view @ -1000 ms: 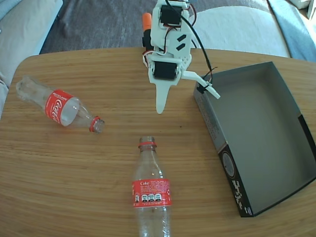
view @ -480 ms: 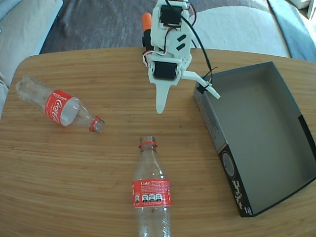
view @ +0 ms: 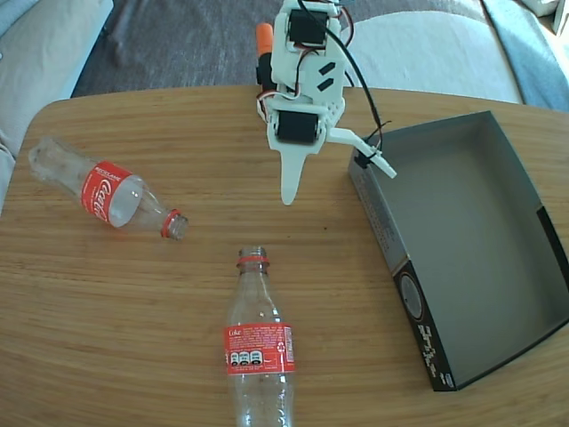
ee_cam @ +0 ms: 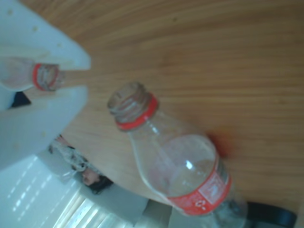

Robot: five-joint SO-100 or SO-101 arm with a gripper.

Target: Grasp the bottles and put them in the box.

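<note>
End effector point(view: 336, 182) is hanging spread apart, gripping nothing. I'd be dropping onto the near bottle point(view: 256, 342) at its label, fingers straddling it crosswise.

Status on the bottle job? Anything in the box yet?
Nothing done: the box holds nothing. Nothing in hand: the claw hangs open over the table, gripping nothing. Left: both bottles, one lying at the fixed view's left, the other near the bottom edge, its neck toward the claw.

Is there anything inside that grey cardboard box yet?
No. The box shows only its bare grey floor, all in view. Both bottles lie on the wooden table, and the hand holds nothing.
</note>
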